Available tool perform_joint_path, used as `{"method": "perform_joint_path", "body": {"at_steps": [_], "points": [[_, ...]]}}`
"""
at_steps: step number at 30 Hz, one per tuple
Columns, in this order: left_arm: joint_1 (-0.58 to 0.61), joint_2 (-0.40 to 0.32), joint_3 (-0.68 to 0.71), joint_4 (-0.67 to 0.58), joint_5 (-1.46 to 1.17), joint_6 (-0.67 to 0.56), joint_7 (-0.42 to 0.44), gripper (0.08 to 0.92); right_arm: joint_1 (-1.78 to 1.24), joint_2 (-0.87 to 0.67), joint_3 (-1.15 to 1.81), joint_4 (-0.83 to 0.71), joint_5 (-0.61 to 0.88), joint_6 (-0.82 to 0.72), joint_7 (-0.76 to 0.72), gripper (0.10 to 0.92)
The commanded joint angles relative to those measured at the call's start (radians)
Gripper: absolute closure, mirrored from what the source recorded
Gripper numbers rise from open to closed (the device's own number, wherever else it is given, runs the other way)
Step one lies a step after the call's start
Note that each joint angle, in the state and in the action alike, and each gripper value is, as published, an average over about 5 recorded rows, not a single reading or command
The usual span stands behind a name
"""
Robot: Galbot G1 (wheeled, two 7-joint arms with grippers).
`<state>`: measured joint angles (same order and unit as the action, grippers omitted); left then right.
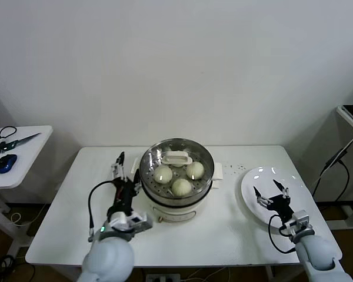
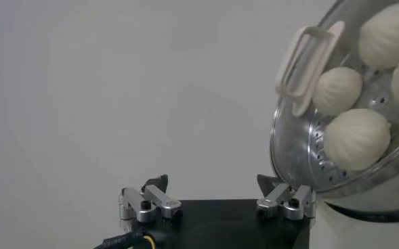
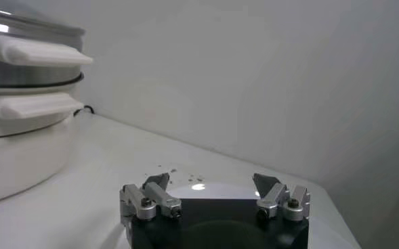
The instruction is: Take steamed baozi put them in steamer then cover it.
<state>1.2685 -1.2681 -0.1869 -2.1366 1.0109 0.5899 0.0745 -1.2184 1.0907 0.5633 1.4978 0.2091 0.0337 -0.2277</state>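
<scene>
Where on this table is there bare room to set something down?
Bare patches: the table front strip between steamer and near edge, the back-left corner, and the gap between steamer and white plate. Crowded: steamer's left side, where the left gripper sits; the right gripper hangs over the plate.

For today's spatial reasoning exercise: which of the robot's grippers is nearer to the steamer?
Left. The left gripper sits open right beside the steamer, at its left wall. The right gripper is open over the white plate, well off to the steamer's right.
</scene>
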Motion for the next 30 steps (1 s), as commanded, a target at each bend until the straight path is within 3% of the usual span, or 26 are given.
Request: {"method": "perform_joint_path", "body": {"at_steps": [1, 7, 14, 30], "points": [[0.280, -0.066, -0.493, 0.012, -0.778, -0.650, -0.172, 0.177, -0.030, 0.026, 0.005, 0.067, 0.007, -0.012, 0.002, 0.203], [0.309, -0.147, -0.603, 0.124, -1.012, -0.709, -0.175, 0.177, -0.052, 0.041, 0.013, 0.095, 0.010, -0.012, 0.002, 0.203], [0.336, -0.184, -0.604, 0.253, -1.087, -0.681, -0.181, 0.177, -0.087, 0.049, 0.036, 0.113, 0.042, 0.012, 0.000, 0.203], [0.338, -0.185, -0.539, 0.183, -1.068, -0.640, -0.164, 0.177, -0.126, 0.058, 0.067, 0.113, 0.084, 0.063, -0.032, 0.203]]}}
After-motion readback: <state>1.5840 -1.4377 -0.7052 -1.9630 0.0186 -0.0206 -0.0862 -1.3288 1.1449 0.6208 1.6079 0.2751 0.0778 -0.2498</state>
